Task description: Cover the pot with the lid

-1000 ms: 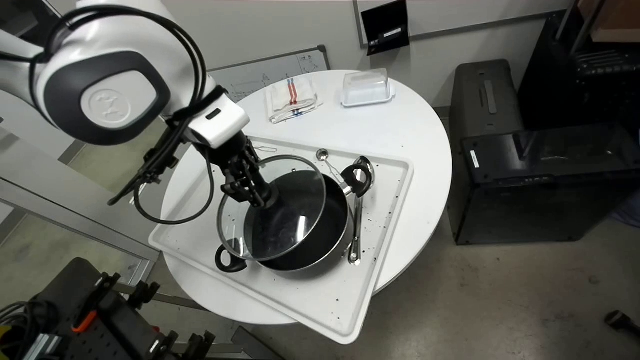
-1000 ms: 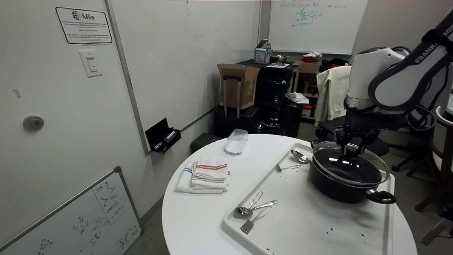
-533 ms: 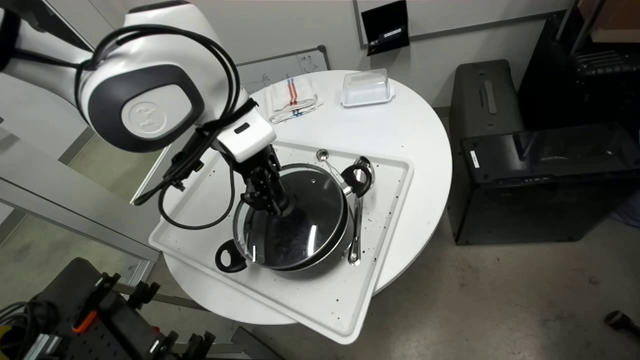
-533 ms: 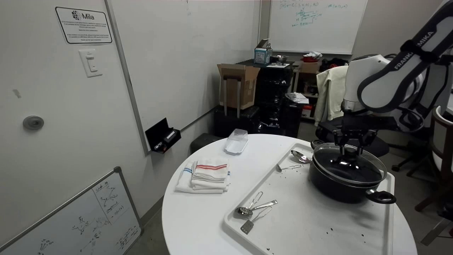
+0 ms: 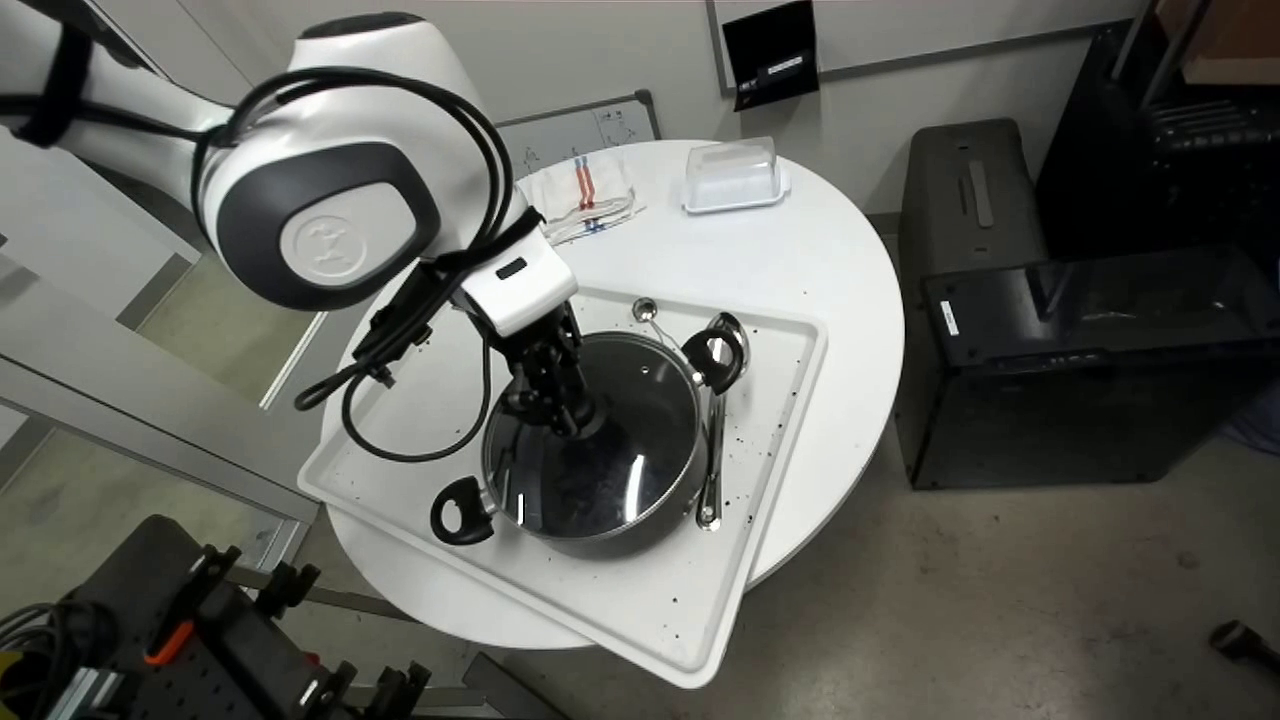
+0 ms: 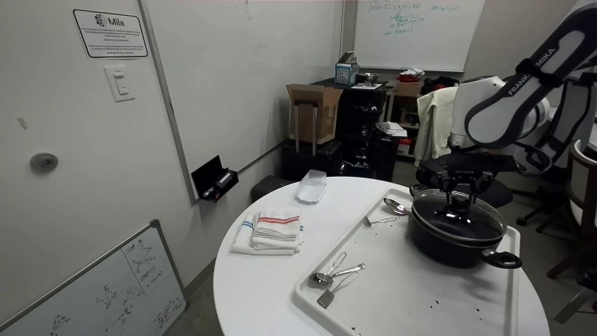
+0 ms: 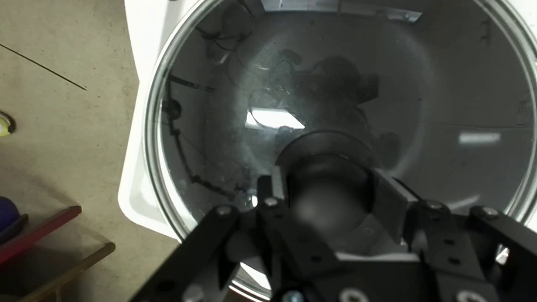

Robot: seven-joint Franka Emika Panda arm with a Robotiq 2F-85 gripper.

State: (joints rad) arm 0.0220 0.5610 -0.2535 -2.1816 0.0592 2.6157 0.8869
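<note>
Pinching the knob, fingers parted by its width, the gripper holds the lid nearly centred over the pot; whether it is fully seated is hard to tell, so straight down likely precedes release.

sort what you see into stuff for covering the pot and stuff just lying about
For the job:
black pot
glass lid, over the pot
its dark knob, between the jaws

Just lying about:
folded towels, on the white table
clear-topped dish, on the table
large metal spoon, on the white tray
small spatula and round-ended utensil, on the tray
</note>
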